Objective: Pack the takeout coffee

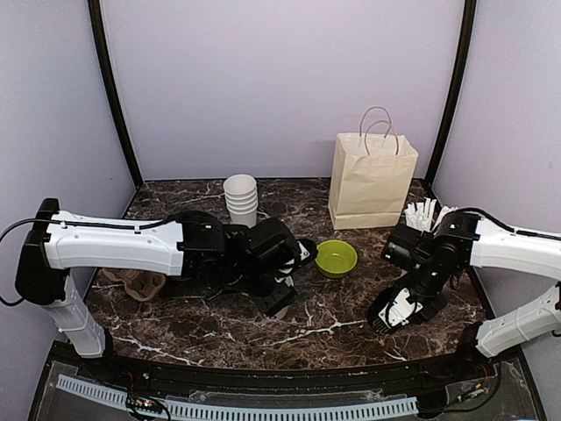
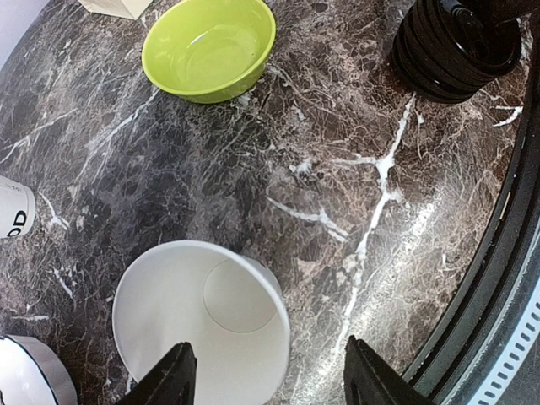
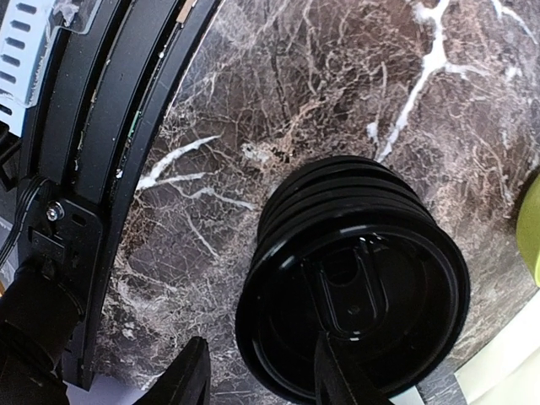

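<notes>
A white paper cup (image 2: pixel 202 316) without a lid stands open-mouthed on the marble table; it is empty. My left gripper (image 2: pixel 268 346) is open just above it, one finger (image 2: pixel 173 375) over the cup's mouth, the other finger (image 2: pixel 367 380) clear of its right side. In the top view the left gripper (image 1: pixel 282 294) hides this cup. A stack of black lids (image 3: pixel 354 278) stands under my right gripper (image 3: pixel 261 342), which is open, its fingers straddling the stack's near rim. The right gripper (image 1: pixel 394 314) shows at the table's right front. A second lettered cup (image 2: pixel 15 211) sits at the left.
A lime-green bowl (image 1: pixel 337 258) sits mid-table. A paper bag (image 1: pixel 372 180) stands at the back right, next to a cup of white sticks (image 1: pixel 427 213). A stack of white cups (image 1: pixel 241 197) stands at the back. A cardboard carrier (image 1: pixel 140 282) lies under the left arm.
</notes>
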Controlling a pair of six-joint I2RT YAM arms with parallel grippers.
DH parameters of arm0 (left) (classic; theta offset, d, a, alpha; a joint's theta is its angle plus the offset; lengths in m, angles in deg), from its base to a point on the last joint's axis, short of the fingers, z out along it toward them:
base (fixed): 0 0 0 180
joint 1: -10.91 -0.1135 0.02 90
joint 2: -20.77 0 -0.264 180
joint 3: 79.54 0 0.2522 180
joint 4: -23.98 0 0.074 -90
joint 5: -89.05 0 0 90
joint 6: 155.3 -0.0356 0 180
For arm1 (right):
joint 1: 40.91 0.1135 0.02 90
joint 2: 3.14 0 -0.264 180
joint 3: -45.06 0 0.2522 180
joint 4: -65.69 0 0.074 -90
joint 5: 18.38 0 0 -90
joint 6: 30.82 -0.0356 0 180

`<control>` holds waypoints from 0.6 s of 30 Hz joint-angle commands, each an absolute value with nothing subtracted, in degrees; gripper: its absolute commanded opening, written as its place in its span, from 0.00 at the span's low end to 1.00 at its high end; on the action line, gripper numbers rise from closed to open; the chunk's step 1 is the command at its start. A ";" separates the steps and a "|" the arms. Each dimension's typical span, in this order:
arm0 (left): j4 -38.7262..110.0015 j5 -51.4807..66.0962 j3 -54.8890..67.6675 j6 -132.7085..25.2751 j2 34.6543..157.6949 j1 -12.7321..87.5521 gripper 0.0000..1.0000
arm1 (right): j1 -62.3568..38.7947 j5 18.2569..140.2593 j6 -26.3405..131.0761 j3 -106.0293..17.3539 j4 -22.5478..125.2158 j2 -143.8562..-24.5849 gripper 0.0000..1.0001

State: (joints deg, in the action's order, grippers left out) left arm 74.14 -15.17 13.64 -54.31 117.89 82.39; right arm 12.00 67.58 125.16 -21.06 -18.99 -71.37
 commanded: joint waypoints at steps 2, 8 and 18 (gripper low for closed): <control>71.86 -16.16 11.13 -53.61 113.91 81.17 0.63 | 13.04 65.55 126.32 -19.86 -18.38 -72.33 0.42; 70.01 -16.20 8.43 -53.67 112.07 80.09 0.62 | 13.32 64.70 126.48 -19.71 -18.09 -73.39 0.40; 67.89 -17.25 6.29 -54.38 110.10 79.01 0.61 | 14.10 62.77 126.55 -19.55 -17.25 -74.50 0.33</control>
State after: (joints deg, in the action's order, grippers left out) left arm 69.82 -16.33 7.67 -54.14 112.99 79.51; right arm 13.29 63.85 126.32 -19.82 -17.67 -74.19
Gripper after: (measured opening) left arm 0.616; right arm 0.340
